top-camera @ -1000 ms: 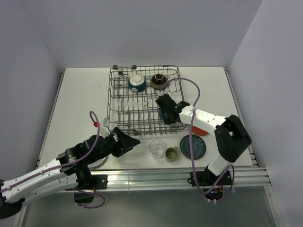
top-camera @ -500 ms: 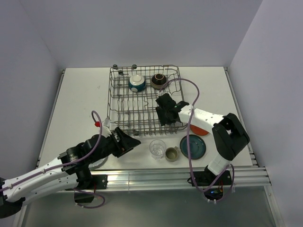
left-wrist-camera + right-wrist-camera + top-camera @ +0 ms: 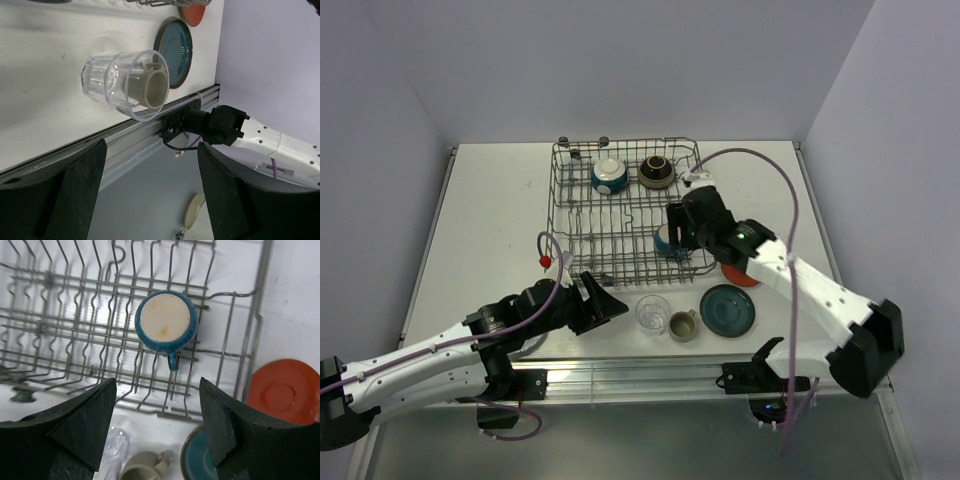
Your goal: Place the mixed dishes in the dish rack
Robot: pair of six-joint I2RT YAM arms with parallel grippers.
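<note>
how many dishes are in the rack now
3: an upside-down blue bowl and a brown bowl at the far end of the dish rack, and a blue mug upside down by its right edge. The right arm may hide more.

- Left arm (image 3: 430,362), near-left of the dish rack (image 3: 610,230): white shells, black joints.
- Right arm (image 3: 810,290), right of the rack: white shells, black joints, and a small green light (image 3: 742,237).
- Left cable (image 3: 563,265): purple, looped, with a red fitting (image 3: 547,262) just off the rack's near-left corner.
- Right cable (image 3: 794,200): purple, arching beside the rack's right edge.
- Left fingers (image 3: 60,195) and right fingers (image 3: 75,422): broad matte-black wedges.
</note>
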